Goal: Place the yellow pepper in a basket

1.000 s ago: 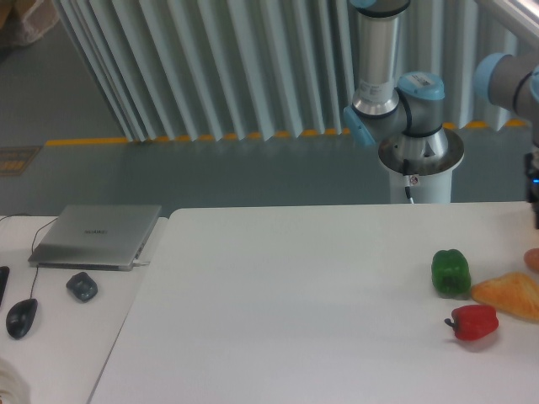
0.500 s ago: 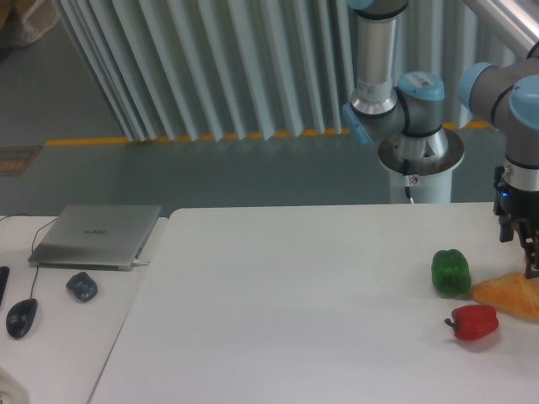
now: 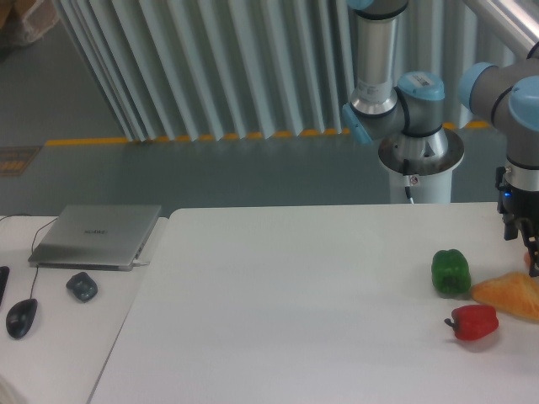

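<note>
No yellow pepper shows in this view, and no basket either. My gripper (image 3: 525,241) hangs at the far right edge of the frame, partly cut off, well above the table (image 3: 295,303). It is up and to the right of the green pepper (image 3: 450,272) and over the back end of the pale orange wedge (image 3: 508,295). Its jaws stand wide open. A small reddish thing (image 3: 531,258) peeks out beside the fingers at the frame edge.
A red pepper (image 3: 473,321) lies in front of the green one. A laptop (image 3: 97,236), a dark lump (image 3: 82,286) and a mouse (image 3: 21,317) lie at the left. The robot base (image 3: 418,156) stands behind the table.
The arm swung down into view at the right edge. Since half a second ago the gripper has shifted slightly right and up, further out of frame.
</note>
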{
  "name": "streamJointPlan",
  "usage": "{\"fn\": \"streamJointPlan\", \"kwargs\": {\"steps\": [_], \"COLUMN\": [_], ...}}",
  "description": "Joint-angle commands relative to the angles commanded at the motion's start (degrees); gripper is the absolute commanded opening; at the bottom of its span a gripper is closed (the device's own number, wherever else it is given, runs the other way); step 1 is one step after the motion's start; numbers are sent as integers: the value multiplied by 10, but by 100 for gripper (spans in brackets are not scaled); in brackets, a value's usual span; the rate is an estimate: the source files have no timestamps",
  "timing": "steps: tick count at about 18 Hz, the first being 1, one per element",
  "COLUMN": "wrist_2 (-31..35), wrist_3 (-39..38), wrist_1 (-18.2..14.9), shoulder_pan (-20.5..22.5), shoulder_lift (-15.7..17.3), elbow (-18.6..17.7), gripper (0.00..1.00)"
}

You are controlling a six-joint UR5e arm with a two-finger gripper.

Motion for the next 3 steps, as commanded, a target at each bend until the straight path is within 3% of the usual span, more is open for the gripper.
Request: {"fn": "streamJointPlan", "kwargs": {"steps": [3], "wrist_2": [1], "wrist_3": [1], "wrist_1": [-2], "shoulder_pan": [0], "shoulder_lift": [0], "elbow": [-1], "gripper": [100]}}
